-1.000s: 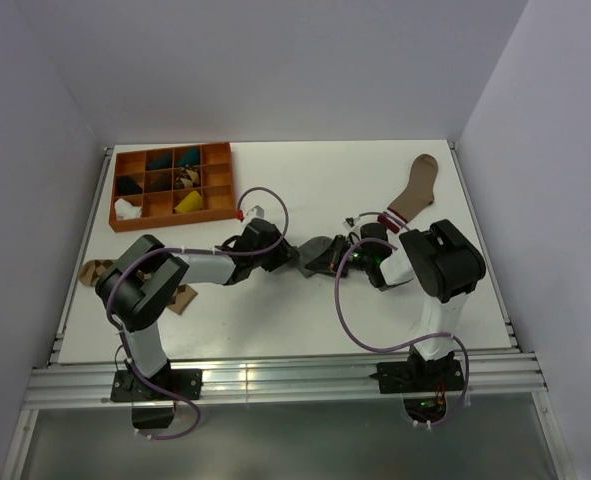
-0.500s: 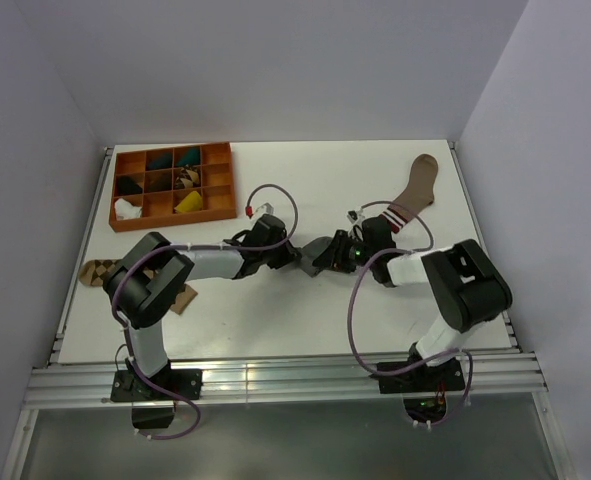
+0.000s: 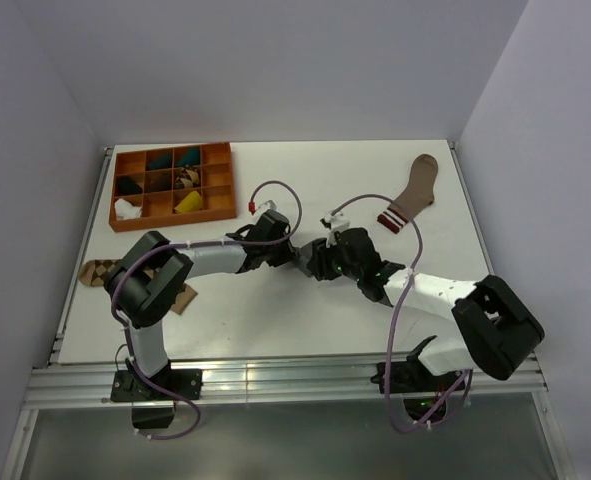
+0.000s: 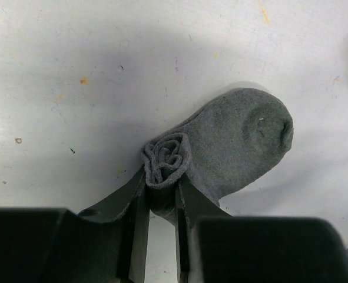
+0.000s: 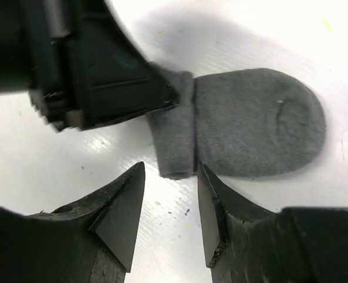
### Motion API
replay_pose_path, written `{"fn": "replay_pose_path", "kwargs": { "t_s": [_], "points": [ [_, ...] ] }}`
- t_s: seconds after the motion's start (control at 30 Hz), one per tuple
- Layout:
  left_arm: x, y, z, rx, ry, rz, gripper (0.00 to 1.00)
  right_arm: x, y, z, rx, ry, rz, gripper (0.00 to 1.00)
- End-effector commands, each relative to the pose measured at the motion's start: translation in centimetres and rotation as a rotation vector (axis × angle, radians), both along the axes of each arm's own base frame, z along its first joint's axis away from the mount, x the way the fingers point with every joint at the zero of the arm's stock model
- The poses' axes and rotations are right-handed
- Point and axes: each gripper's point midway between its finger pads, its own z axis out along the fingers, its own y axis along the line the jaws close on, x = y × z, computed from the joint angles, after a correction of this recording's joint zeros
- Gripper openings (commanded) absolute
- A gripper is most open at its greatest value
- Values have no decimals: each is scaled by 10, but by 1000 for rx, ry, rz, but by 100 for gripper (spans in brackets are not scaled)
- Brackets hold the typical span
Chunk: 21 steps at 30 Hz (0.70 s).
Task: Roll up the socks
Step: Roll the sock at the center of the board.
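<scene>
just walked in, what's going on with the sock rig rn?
The left gripper is clamped on the rolled-up part of the grey sock. The sock's toe end lies flat and unrolled. The right gripper is open, with its jaws on either side of the roll's end, not gripping.

1. It was a robot lab cell: a left arm point(image 3: 210, 265) and a right arm point(image 3: 435, 292) stood bolted to an aluminium rail point(image 3: 275, 385) at the edge of a white table point(image 3: 305, 180).
2. Plain white walls point(image 3: 275, 70) boxed the table in.
3. Purple cables point(image 3: 272, 184) looped loose over the arms.
4. An orange compartment tray point(image 3: 175, 221) sat at the back.
</scene>
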Motion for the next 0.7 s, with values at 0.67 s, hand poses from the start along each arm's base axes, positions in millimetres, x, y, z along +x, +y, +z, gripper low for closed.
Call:
{"fn": "replay_pose_path", "kwargs": {
  "t_s": [0.67],
  "points": [
    [-6, 3, -11, 65, 33, -36, 6, 10, 36, -38, -321, -176, 40, 46]
  ]
}}
